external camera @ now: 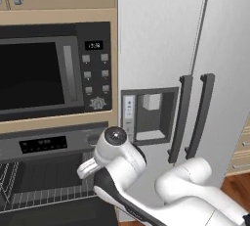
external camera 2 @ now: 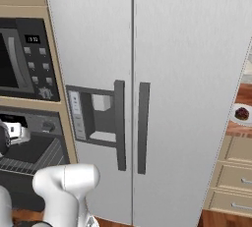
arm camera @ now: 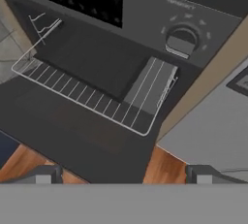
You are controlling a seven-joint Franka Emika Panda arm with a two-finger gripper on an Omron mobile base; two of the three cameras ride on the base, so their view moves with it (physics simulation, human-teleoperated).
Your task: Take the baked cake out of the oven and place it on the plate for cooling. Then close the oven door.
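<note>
Hovering over the lowered oven door point(arm camera: 72, 131) with fingers point(arm camera: 121, 174) spread wide and empty, the arm faces the bare wire rack point(arm camera: 97, 97), while the cake point(external camera 2: 242, 113) already sits on the plate point(external camera 2: 234, 118) on the far desk, leaving only the door to shut.

the oven point(arm camera: 145, 29) is black with a grey control strip, the oven door point(arm camera: 72, 126) is black. the wire rack point(arm camera: 97, 97) is pale grey. the baked cake point(external camera 2: 242, 113) is dark reddish-brown, on the whitish plate point(external camera 2: 235, 118). the fridge point(external camera 2: 162, 49) is light grey with dark handles.
</note>
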